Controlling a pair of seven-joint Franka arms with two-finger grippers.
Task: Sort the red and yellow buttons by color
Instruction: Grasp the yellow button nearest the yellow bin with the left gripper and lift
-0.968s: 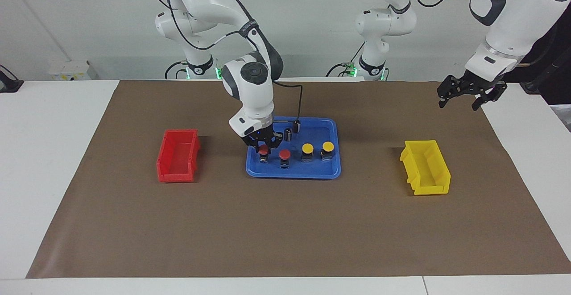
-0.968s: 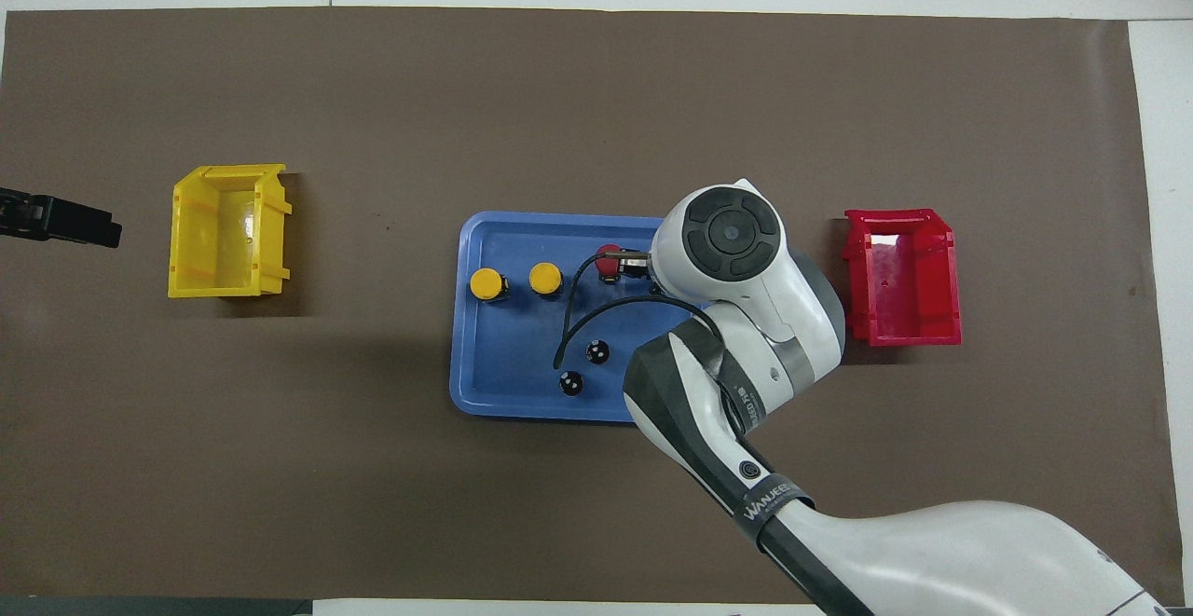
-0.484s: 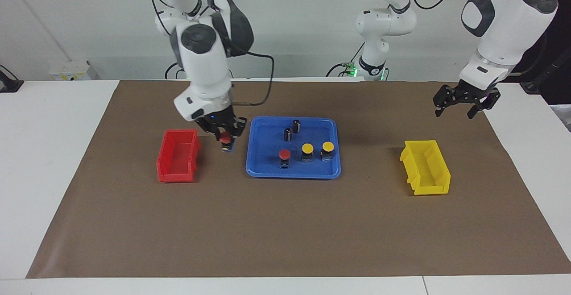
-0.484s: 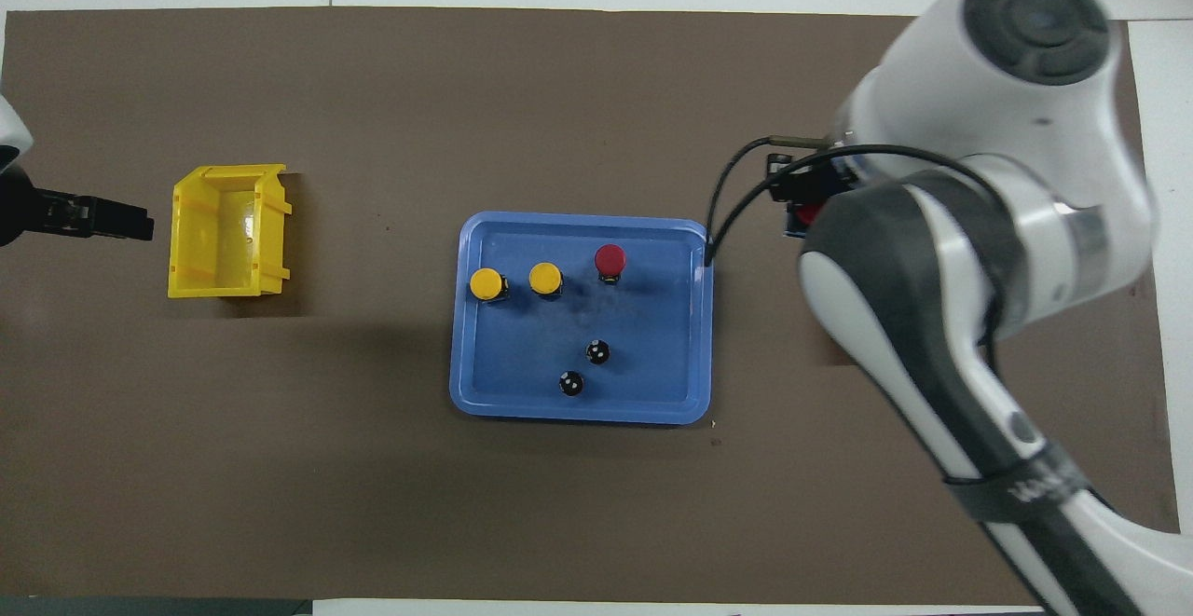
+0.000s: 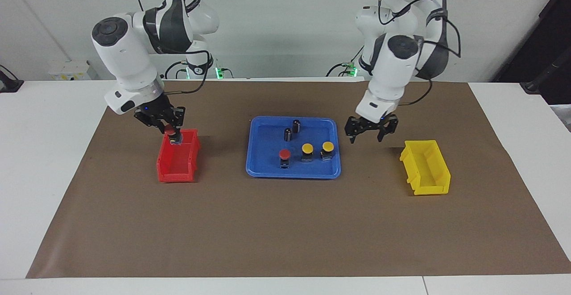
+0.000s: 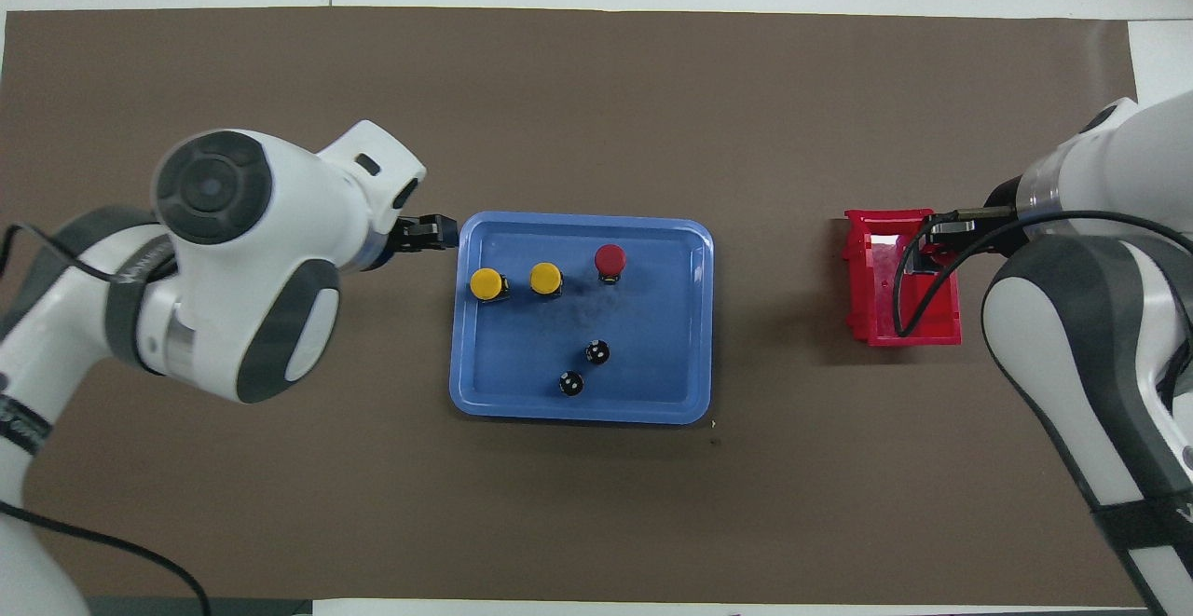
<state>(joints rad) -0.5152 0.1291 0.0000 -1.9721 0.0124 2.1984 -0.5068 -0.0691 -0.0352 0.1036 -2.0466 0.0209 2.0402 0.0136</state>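
My right gripper (image 5: 168,130) is shut on a red button (image 5: 170,131) and holds it over the end of the red bin (image 5: 178,163) farther from the robots; in the overhead view this gripper (image 6: 921,253) covers the button. One red button (image 5: 284,153) and two yellow buttons (image 5: 307,148) (image 5: 328,146) stand in a row in the blue tray (image 5: 267,172); they also show in the overhead view (image 6: 610,258) (image 6: 545,278) (image 6: 486,283). My left gripper (image 5: 368,133) is open and empty, over the mat just beside the tray's edge toward the left arm's end.
Two small dark cylinders (image 5: 287,133) (image 5: 296,125) stand in the tray, nearer to the robots than the buttons. A yellow bin (image 5: 426,168) sits toward the left arm's end of the brown mat; the left arm hides it in the overhead view.
My right gripper has carried the red button from beside the tray to over the red bin. My left arm has swung inward, past the yellow bin, to the tray's edge.
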